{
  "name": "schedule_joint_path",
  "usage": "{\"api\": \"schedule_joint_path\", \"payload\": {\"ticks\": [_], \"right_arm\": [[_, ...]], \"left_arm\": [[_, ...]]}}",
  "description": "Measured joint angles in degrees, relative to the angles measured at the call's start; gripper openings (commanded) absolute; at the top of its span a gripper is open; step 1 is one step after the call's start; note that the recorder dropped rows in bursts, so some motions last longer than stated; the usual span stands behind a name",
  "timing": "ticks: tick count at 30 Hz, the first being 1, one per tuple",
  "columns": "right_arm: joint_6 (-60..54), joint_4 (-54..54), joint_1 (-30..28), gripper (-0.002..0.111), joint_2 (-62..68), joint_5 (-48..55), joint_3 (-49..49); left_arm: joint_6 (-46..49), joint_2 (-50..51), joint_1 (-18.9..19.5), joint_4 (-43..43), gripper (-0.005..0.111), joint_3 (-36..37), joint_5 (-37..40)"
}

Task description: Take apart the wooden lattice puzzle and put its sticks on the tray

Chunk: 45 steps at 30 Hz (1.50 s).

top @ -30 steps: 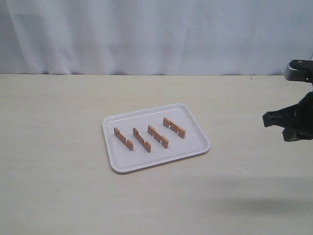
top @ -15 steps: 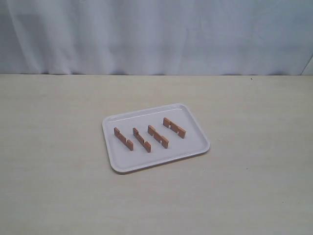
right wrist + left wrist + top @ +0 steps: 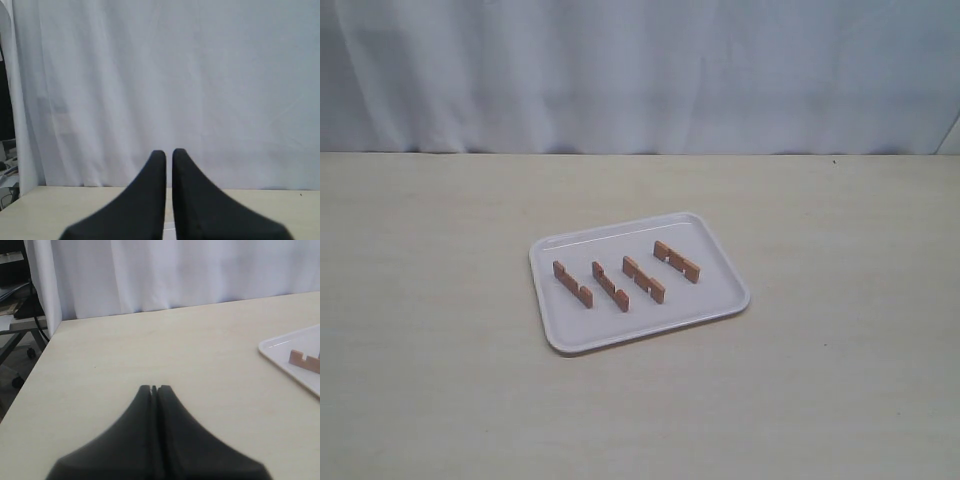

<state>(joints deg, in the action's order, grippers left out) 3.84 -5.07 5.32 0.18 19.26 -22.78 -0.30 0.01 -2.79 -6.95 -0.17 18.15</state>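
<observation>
Four sticks (image 3: 643, 279) lie side by side, not touching, on the white tray (image 3: 712, 292) in the middle of the bench (image 3: 440, 300). Left of the tray, the left gripper (image 3: 154, 388) has its fingers pressed together, empty. The right gripper (image 3: 169, 152) keeps only a narrow slit between its fingers, holding nothing and facing the curtain (image 3: 200, 75).
</observation>
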Motion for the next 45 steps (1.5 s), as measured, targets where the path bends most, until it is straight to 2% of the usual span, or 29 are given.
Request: {"api": "schedule_joint_path", "payload": {"ticks": [11, 15, 21, 31, 37, 45], "right_arm": [[0.0, -1.0, 0.0, 0.004, 0.0, -0.6, 1.7], [0.0, -2.8, 0.0, 0.004, 0.0, -4.7, 6.9], [-0.1, -3.2, 0.0, 0.004, 0.1, -12.6, 20.1], [0.0, 0.9, 0.0, 0.004, 0.1, -8.8, 22.6], [0.0, 2.3, 0.0, 0.004, 0.1, -1.9, 22.7], [0.0, 4.5, 0.0, 0.004, 0.1, -1.0, 22.7]], "left_arm": [[0.0, 0.0, 0.0, 0.0, 0.000, 0.0, 0.0], [0.0, 0.0, 0.0, 0.0, 0.000, 0.0, 0.0], [0.0, 0.0, 0.0, 0.0, 0.000, 0.0, 0.0], [0.0, 0.0, 0.0, 0.0, 0.000, 0.0, 0.0], [0.0, 0.0, 0.0, 0.0, 0.000, 0.0, 0.0], [0.0, 0.0, 0.0, 0.0, 0.000, 0.0, 0.0]]}}
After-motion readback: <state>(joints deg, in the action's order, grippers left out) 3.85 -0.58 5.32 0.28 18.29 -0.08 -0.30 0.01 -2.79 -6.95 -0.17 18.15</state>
